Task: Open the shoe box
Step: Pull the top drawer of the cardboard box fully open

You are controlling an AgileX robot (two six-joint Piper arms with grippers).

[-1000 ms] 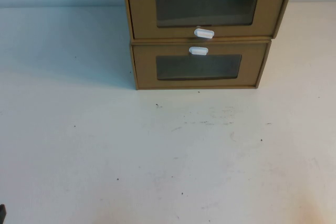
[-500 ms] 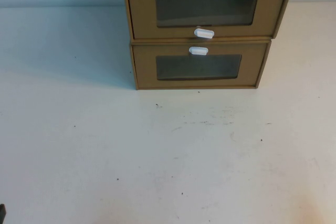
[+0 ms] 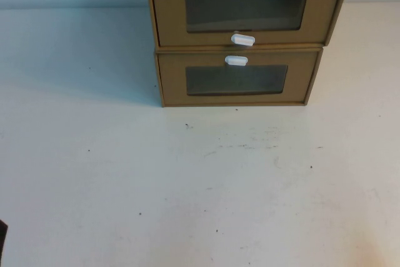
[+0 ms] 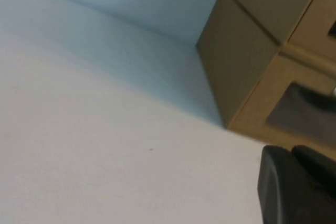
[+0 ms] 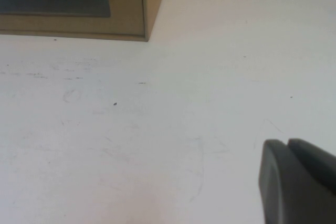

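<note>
Shoe box (image 3: 236,79), left tool (image 4: 291,156), right tool (image 5: 288,145) — over table (image 3: 187,186)

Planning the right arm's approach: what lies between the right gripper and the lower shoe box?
Only bare table, as the right wrist view shows, between right gripper and lower shoe box. Left gripper hangs off the box's left corner.

Left gripper (image 4: 290,151) sits low over the table (image 4: 79,129) on the left side, fingers pressed together, gripping nothing. Right gripper (image 5: 287,143) hangs low on the right side, fingers closed, also empty.
</note>
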